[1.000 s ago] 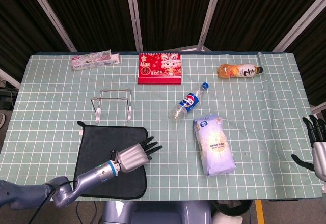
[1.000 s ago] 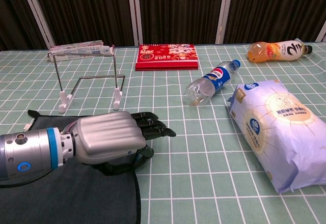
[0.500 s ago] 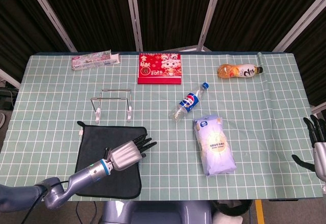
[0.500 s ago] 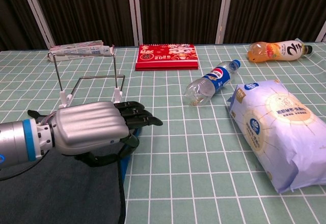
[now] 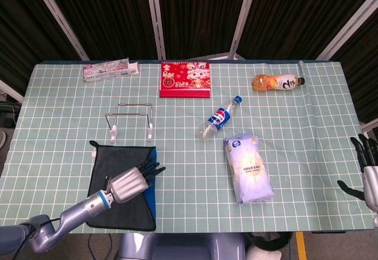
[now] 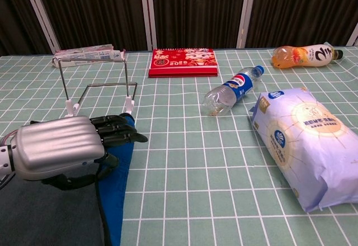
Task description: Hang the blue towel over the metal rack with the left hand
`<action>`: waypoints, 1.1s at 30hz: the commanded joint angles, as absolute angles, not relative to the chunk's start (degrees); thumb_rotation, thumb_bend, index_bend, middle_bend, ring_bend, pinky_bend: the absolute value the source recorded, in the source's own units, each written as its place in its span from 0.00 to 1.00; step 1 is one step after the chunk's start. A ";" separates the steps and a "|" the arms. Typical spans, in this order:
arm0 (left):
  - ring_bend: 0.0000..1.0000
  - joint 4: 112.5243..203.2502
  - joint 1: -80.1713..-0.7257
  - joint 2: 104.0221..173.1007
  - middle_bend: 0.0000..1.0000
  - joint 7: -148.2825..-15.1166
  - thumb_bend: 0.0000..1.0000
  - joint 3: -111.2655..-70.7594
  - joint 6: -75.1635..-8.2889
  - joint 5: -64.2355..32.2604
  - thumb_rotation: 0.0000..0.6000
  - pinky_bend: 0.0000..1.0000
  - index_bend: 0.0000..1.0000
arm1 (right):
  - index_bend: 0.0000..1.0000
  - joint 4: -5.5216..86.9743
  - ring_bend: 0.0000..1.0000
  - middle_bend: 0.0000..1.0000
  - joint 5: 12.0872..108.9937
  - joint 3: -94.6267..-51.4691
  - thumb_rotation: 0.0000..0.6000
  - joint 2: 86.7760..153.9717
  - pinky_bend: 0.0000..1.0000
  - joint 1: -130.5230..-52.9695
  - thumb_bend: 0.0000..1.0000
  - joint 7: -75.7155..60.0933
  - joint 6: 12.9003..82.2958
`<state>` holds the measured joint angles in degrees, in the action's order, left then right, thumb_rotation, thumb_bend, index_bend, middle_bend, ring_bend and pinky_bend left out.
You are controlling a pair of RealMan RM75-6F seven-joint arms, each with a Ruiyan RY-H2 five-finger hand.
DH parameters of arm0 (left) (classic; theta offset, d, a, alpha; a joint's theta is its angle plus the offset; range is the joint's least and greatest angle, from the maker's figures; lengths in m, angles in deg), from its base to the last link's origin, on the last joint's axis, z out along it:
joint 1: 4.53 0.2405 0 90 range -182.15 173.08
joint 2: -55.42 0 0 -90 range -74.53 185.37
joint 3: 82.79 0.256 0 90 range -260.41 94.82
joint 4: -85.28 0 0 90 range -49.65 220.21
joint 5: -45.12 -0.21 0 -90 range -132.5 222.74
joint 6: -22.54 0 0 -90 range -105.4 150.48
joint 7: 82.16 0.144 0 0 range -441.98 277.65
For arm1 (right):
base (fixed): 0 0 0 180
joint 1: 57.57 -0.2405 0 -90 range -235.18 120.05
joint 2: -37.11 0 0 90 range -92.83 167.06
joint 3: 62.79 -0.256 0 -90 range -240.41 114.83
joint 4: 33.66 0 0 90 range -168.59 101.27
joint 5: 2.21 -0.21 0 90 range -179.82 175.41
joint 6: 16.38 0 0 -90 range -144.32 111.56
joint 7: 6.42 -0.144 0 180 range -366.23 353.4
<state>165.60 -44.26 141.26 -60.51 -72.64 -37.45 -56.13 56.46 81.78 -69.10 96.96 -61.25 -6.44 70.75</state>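
Since the earlier frame the left hand (image 5: 129, 183) moves to the robot's left, pinching the blue towel's (image 5: 121, 183) right edge and folding it over, blue underside showing, just in front of the metal rack (image 5: 131, 120), so lifting seems next.

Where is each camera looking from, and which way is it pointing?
Head view: sits high, looking steeply down on the whole table; shows the left hand on the towel and the right hand at the table's right edge.
Chest view: sits low at the near table edge, looking across it toward the dark curtain; shows only the left hand, big and close.
Both show: the left hand, the towel, the metal rack, the bottles, the bag and the red calendar.
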 commanded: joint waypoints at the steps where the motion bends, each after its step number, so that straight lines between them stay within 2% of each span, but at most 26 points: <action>1: 0.00 165.02 -43.49 140.06 0.00 -60.99 0.56 -71.70 -38.39 -57.05 1.00 0.00 0.71 | 0.00 56.47 0.00 0.00 81.86 -69.07 1.00 96.92 0.00 -61.21 0.00 -6.58 70.81; 11: 0.00 161.02 -41.56 136.29 0.00 -64.27 0.56 -69.12 -40.72 -59.40 1.00 0.00 0.72 | 0.00 56.68 0.00 0.00 82.03 -68.95 1.00 97.09 0.00 -61.29 0.00 -5.81 70.71; 33: 0.00 153.55 -37.47 134.11 0.00 -68.62 0.56 -66.45 -43.76 -62.20 1.00 0.00 0.72 | 0.00 56.84 0.00 0.00 82.11 -68.77 1.00 97.28 0.00 -61.33 0.00 -5.13 70.52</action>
<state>153.77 -37.61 134.13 -68.48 -66.42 -43.63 -62.14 56.84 82.11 -68.78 97.27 -61.33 -5.12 70.53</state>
